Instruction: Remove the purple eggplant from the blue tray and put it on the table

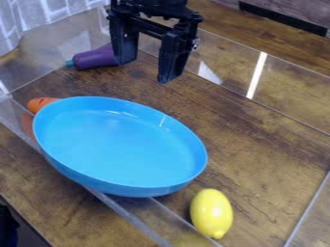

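The purple eggplant (93, 58) lies on the table (258, 125) at the back left, outside the blue tray (116, 143), its thin end pointing left. The blue tray sits in the middle foreground with nothing in it. My black gripper (149, 60) hangs just right of the eggplant, behind the tray. Its two fingers (172, 60) stand apart, open, with nothing between them. The left finger is close beside the eggplant's thick end; I cannot tell whether they touch.
A yellow lemon (211, 212) lies on the table in front of the tray at the lower right. An orange object (41, 104) peeks out behind the tray's left rim. Clear plastic walls stand around the wood planks and show bright reflections.
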Available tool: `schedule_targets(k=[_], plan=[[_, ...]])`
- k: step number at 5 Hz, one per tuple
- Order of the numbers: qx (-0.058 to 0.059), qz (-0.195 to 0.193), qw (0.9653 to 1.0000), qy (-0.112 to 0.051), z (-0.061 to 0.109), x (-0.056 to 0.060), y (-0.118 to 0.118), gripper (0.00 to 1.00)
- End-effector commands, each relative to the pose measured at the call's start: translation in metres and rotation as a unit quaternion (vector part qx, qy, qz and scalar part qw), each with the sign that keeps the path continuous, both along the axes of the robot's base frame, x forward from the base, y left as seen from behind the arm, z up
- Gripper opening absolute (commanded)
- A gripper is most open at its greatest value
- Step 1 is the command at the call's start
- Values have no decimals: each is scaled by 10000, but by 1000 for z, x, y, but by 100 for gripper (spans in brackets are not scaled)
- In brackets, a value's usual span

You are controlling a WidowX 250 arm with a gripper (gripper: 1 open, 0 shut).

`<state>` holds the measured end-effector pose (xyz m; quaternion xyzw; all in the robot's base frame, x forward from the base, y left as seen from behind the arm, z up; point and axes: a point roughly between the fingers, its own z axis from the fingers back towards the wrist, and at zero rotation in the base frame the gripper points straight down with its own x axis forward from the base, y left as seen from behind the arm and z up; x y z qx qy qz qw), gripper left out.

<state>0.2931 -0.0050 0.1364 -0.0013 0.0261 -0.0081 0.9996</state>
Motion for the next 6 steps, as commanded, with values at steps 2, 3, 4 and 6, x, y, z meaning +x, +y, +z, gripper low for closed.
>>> schedule_targets(k=[2, 3, 4, 6], plan=[[76, -576, 9982, 116, -16, -9, -6, 100], [105, -592, 9981, 161, -17, -3, 4, 100], [110, -589, 9980, 212, -19, 1, 10, 100], [139, -1701, 9849, 301, -20, 0, 4, 100]])
